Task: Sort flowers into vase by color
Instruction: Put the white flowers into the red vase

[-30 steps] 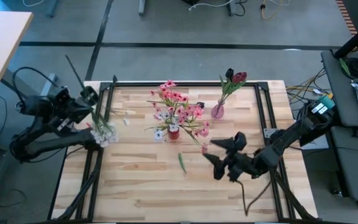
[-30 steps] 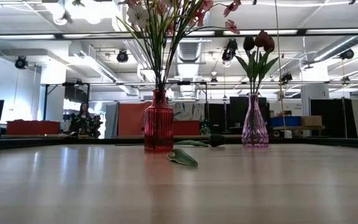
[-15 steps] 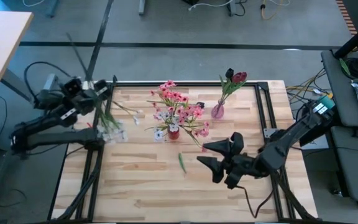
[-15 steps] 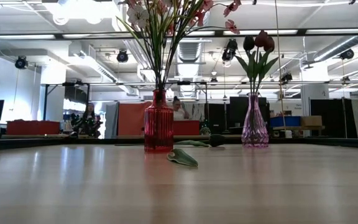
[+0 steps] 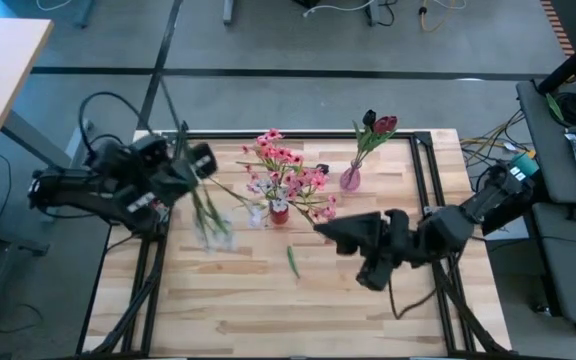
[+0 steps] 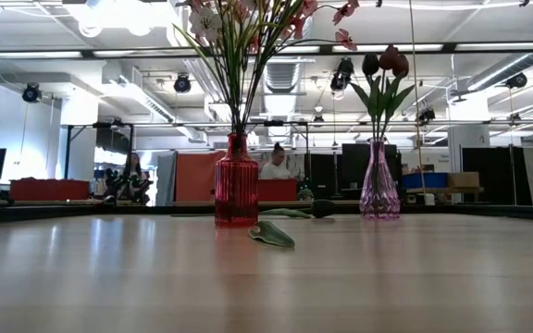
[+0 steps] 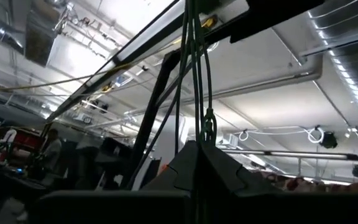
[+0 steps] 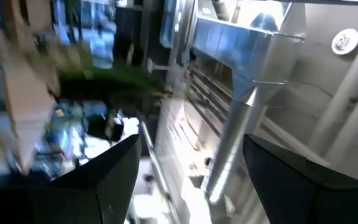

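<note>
My left gripper (image 5: 186, 165) is over the table's left part, shut on a bunch of green-stemmed flowers with small white blossoms (image 5: 213, 228). A red vase (image 5: 280, 213) at the table's middle holds pink flowers (image 5: 286, 165). Its base stands on the tabletop in the low view (image 6: 236, 192). A purple vase (image 5: 350, 180) farther right holds dark red tulip-like buds (image 5: 378, 124). My right gripper (image 5: 353, 238) hovers open to the right of the red vase, holding nothing. My left gripper pinches several green stems (image 7: 196, 118) between its two shut fingers (image 7: 179, 168), partway along their length. The fingers lie across the stems. The bare stem ends (image 5: 165, 95) stick out on one side. The white blossom end slants down on the other, clear of the table.
A loose green leaf (image 5: 292, 262) lies on the wood in front of the red vase, and shows in the low view (image 6: 272, 234). Black rails (image 5: 420, 170) frame the tabletop. People sit in the room beyond the table's far edge.
My left gripper has swung up and toward the table's right, from the left edge in over the wood. The white flowers have gone with it and now trail toward the red vase. My right gripper has risen and rolled, staying open.
</note>
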`<action>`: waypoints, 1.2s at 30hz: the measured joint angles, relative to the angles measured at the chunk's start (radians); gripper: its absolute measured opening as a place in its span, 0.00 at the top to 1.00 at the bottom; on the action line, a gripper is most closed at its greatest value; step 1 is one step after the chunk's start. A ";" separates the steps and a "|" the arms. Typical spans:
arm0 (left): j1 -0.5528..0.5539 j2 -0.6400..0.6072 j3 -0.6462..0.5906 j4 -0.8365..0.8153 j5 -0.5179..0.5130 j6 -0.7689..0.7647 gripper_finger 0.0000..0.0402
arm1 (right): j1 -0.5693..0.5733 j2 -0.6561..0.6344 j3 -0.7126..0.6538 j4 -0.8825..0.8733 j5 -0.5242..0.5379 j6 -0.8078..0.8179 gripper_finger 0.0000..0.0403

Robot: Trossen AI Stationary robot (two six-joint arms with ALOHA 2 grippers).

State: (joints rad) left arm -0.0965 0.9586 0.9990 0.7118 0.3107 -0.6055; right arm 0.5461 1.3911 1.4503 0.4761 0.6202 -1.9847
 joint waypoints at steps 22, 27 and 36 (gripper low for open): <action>-0.204 0.432 0.083 0.206 -0.277 -0.104 1.00 | -0.187 0.077 0.035 -0.011 -0.315 -0.632 0.43; -0.201 0.457 0.085 0.240 -0.277 -0.144 1.00 | -0.187 0.104 0.035 -0.015 -0.341 -0.668 0.43; -0.200 0.461 0.086 0.231 -0.278 -0.121 1.00 | -0.187 0.124 0.035 0.009 -0.366 -0.672 0.51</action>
State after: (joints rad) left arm -0.2966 1.4191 1.0847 0.9424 0.0326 -0.7269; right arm 0.3592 1.5150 1.4854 0.4847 0.2539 -2.6571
